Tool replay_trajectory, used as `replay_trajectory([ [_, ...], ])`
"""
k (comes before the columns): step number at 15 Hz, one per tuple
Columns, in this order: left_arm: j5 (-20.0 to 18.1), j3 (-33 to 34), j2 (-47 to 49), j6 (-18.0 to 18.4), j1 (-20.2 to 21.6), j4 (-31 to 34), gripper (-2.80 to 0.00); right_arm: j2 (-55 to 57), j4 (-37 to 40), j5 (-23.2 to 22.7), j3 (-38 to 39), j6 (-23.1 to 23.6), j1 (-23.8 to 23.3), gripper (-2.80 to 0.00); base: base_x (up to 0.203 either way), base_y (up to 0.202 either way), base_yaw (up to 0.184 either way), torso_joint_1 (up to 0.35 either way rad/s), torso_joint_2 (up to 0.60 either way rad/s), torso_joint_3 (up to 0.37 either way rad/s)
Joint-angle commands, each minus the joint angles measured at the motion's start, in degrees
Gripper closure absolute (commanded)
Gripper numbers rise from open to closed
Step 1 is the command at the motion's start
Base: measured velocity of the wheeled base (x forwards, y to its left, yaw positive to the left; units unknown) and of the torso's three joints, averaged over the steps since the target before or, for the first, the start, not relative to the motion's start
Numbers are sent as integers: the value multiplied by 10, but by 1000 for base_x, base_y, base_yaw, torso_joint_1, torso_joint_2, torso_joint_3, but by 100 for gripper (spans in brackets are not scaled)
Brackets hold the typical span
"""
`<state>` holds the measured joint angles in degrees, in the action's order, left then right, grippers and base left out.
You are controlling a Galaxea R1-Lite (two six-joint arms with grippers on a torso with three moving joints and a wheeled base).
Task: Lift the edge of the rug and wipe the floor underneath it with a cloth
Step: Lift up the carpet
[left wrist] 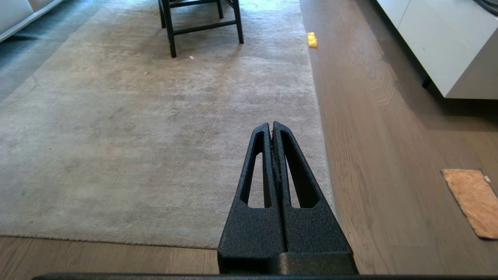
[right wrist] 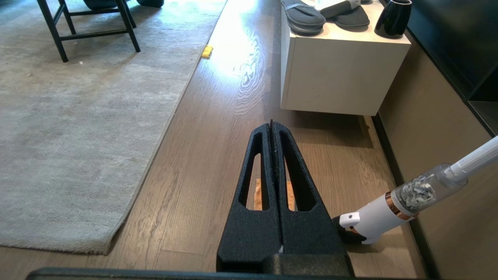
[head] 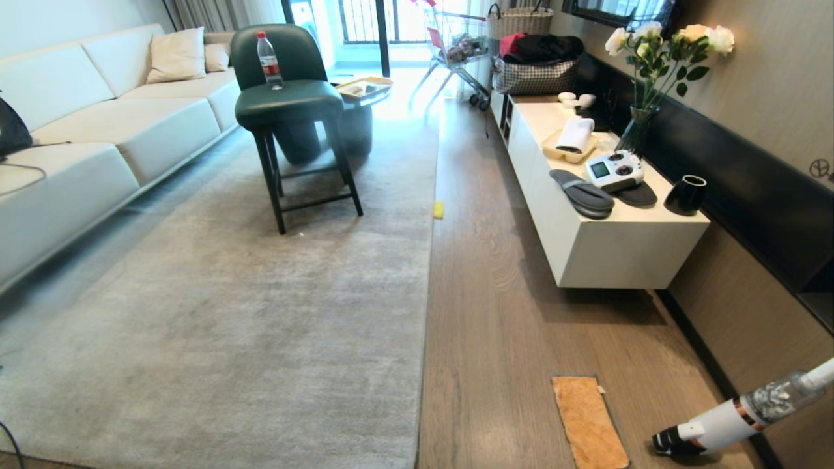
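On the floor [head: 495,339], the cloth [head: 589,422] shows an unreadable white tag.

A cream sofa [head: 98,124] runs along the wall to the left of the left end effector [left wrist: 272,128], with a dark green chair [head: 290,104] on black legs ahead of it. Ahead of the right end effector [right wrist: 271,126] stands a white low cabinet [head: 606,247] against a dark-panelled wall [head: 749,189], white roses [head: 664,45] on its top. Daylight pours through the far window [head: 384,19].
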<state>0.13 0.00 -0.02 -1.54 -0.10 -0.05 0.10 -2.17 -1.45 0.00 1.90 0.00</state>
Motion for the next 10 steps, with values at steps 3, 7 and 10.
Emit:
replay_trajectory([
  [3, 0, 0, 0, 0, 1, 0, 0, 0, 0, 0, 0, 0, 0, 0, 0, 0, 0, 0, 0, 0],
  [7, 0, 0, 0, 1, 1, 0, 0, 0, -1, 0, 0, 0, 0, 0, 0, 0, 0, 0, 0, 0],
  [10, 0, 0, 0, 4, 0, 0, 0, 0, 0, 0, 0, 0, 0, 0, 0, 0, 0, 0, 0, 0],
])
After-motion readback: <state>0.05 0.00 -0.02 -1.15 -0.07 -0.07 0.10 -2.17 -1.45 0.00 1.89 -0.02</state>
